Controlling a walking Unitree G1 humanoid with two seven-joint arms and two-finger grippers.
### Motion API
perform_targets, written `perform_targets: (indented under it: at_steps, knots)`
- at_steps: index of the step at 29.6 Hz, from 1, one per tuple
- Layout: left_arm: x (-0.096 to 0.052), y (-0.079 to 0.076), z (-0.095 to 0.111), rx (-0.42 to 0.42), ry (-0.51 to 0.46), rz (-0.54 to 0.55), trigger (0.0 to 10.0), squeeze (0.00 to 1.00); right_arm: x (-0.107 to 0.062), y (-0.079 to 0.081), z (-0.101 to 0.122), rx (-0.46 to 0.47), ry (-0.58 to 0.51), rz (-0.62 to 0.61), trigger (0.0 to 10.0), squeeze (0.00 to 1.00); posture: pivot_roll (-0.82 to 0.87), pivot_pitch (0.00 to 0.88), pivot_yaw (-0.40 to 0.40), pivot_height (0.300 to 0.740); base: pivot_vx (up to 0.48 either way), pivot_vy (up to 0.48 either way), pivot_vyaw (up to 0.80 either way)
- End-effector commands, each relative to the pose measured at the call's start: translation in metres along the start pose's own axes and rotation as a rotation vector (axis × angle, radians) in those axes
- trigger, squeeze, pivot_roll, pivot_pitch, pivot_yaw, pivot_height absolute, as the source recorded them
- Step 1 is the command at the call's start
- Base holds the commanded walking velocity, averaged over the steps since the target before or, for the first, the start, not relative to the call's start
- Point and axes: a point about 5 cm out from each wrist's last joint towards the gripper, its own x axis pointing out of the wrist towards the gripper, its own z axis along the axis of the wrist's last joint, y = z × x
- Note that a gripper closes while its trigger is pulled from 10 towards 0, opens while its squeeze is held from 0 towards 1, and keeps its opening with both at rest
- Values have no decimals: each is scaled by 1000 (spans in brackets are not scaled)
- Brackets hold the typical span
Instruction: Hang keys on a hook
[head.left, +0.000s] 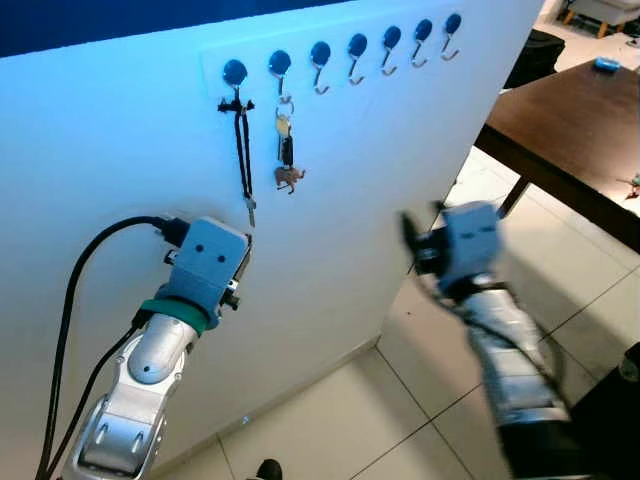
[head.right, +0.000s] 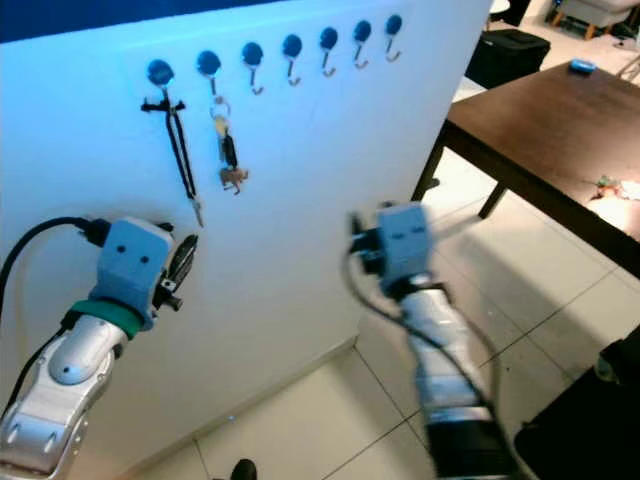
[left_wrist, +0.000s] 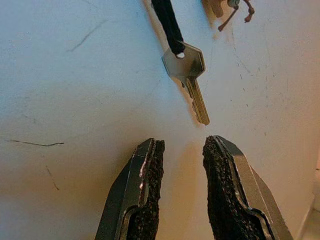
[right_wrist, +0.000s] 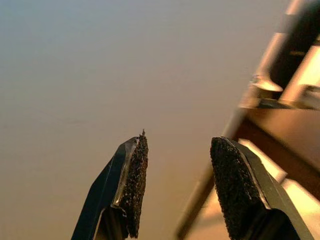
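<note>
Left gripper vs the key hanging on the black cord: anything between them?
Nothing. In the left wrist view the left gripper, fingers open, sits just short of the key on its black cord; only bare white wall lies in that gap.

Wall (head.left: 400, 130): white, tinted pale blue, with a dark blue band along its top
Hooks (head.left: 320, 55): dark blue round caps, silver curls
Lanyard (head.left: 243, 150): black
Key (left_wrist: 189, 75): silver, on the black lanyard
Charm (head.left: 289, 178): brown, on the second key bunch
Left gripper (left_wrist: 180, 150): black textured pads, grey-blue housing, green band at the wrist
Right gripper (right_wrist: 180, 165): black pads, grey-blue housing
Arms: silver
Tabletop (head.left: 570, 120): dark brown
Floor (head.left: 330, 420): pale tiles, dark joints
</note>
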Motion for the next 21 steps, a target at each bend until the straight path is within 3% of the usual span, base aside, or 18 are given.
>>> perform_targets:
  at_steps: [1, 6, 9, 11, 13, 17, 21]
  knots:
    - [8, 9, -1, 5, 1, 32, 10000, 0, -1, -7, -4, -14, 19, -46, 10000, 0, -106, 58, 111, 740, 0, 0, 0]
    - [12, 12, -2, -16, 4, 43, 10000, 0, 1, -11, -8, -21, 41, -77, 10000, 0, -98, 62, 113, 740, 0, 0, 0]
    - [13, 12, 1, -48, -2, 50, 10000, 0, 7, 1, -9, 11, 46, -56, 10000, 0, -81, 63, 104, 740, 0, 0, 0]
    - [13, 11, 3, -91, 3, 39, 10000, 0, 9, 10, -8, 33, 46, -24, 10000, 0, -71, 61, 96, 740, 0, 0, -587]
    - [12, 7, 3, -206, 42, -7, 10000, 0, 14, 23, -7, 72, 48, 23, 10000, 0, -58, 60, 86, 740, 0, 0, -800]
    - [10, 4, 2, -273, 75, -32, 10000, 0, 18, 29, -5, 88, 43, 42, 10000, 0, -50, 60, 80, 740, 0, 0, -800]
    - [8, 4, 2, -277, 87, -51, 10000, 0, 19, 30, -5, 86, 41, 46, 10000, 0, -47, 61, 78, 740, 0, 0, -800]
